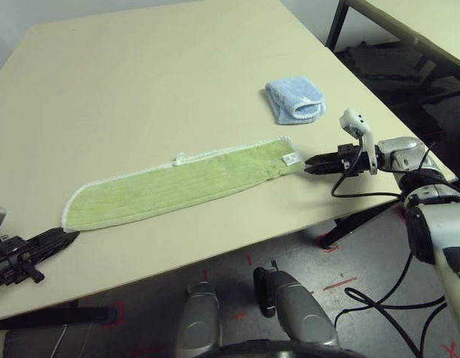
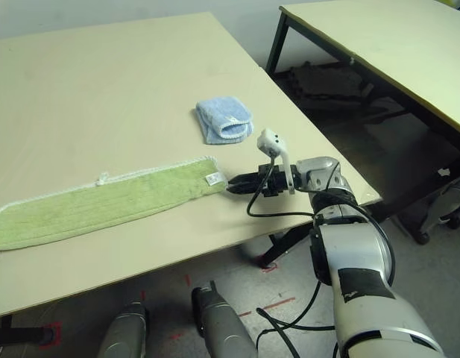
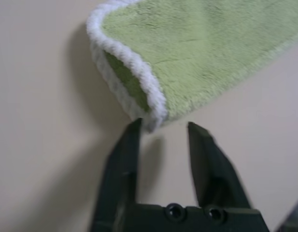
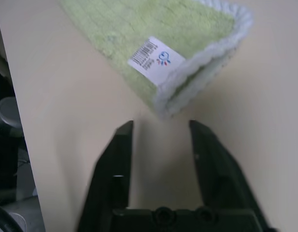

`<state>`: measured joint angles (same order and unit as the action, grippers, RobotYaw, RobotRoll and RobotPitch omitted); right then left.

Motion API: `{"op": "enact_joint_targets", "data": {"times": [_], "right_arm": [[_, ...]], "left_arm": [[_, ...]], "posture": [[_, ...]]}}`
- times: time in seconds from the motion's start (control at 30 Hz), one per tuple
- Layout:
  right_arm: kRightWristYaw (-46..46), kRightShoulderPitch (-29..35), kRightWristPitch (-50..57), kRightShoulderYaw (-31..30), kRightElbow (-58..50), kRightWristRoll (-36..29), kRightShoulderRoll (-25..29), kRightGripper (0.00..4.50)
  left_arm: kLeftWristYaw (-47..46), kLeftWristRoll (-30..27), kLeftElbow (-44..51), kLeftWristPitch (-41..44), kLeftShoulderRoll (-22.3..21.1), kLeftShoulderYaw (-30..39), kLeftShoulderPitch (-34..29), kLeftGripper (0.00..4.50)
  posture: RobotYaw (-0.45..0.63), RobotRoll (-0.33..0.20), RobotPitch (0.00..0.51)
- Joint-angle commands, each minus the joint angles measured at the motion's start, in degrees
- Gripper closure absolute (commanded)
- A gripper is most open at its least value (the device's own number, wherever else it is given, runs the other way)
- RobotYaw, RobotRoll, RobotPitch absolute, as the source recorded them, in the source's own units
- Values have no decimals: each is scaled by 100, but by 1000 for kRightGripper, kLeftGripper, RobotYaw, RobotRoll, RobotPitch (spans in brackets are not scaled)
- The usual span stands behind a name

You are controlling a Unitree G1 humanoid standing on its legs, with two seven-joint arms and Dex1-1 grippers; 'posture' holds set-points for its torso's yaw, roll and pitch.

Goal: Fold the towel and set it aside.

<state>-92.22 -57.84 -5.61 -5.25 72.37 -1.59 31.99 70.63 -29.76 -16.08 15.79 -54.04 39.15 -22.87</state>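
A: Starting at the left, what was the left hand (image 1: 54, 240) doing?

B: It sat low over the bench (image 1: 140, 82) at the towel's (image 1: 177, 186) left end, fingers (image 3: 123, 159) parted with nothing between them. In its wrist view the white-edged corner lay just ahead of the tips, possibly brushing 1 of them; I could not tell for sure.

A: And the towel itself?

B: It lay flat near the bench's front edge as 1 long strip, already doubled lengthwise, since 2 layers showed at each end. Its long axis ran left to right, rising slightly toward the right. A small loop stuck out of the far edge near the middle, and a white tag (image 4: 155, 60) sat by the right end.

A: Further right?

B: A blue cloth (image 1: 295, 101) lay beyond the right end, well apart from the towel. Then came the right hand (image 1: 317, 162), level with the bench and pointing left at the towel's right corner. Its fingers (image 4: 115, 159) were released too, holding nothing, with the corner just ahead of them and a sliver of bench between.

A: So which hand was nearer?

B: Neither, really. Each faced 1 end along the strip's length, so the towel lay straight ahead of both, stretched between them.

A: Your read on the next step?

B: Probably 1 end would need gripping and carrying along that axis onto the other, halving the length. The open edges could splay if only 1 layer got caught.
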Motion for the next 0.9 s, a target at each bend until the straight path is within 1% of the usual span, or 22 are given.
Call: {"op": "enact_joint_targets", "data": {"times": [0.03,0.13,0.17,0.3,0.4,0.53,0.63,0.8,0.9], "right_arm": [[-28,-95,-74,-83,43,44,86,1033],[-28,-228,-14,-35,119,94,124,0],[-27,-284,37,4,147,111,120,0],[71,-480,358,74,259,179,85,0],[220,-621,671,41,331,304,71,0],[393,-769,1148,-81,390,543,18,0],[521,-860,1519,-136,418,697,-50,0],[434,-1047,2249,-185,439,842,-134,0],[390,-1179,2725,-199,463,896,-171,0]], "left_arm": [[330,-85,-29,-51,-120,266,-182,1171],[816,-178,-222,-231,-319,645,-355,181],[969,-150,-295,-420,-379,751,-397,37],[1593,-76,-492,-945,-613,953,-529,37],[2062,15,-789,-1539,-813,904,-472,37],[2187,-312,-1023,-2030,-1182,615,-390,37],[2187,-446,-1138,-2483,-1364,332,-217,37],[2187,-390,-1522,-3137,-1357,-97,474,37],[2187,-345,-1679,-3332,-1315,-285,675,37]], "posture": [[-35,0,178],[-27,0,179],[-27,0,179],[-17,0,181],[-9,0,181],[-7,0,182],[-19,0,186],[-30,0,187],[-39,0,187]]}}
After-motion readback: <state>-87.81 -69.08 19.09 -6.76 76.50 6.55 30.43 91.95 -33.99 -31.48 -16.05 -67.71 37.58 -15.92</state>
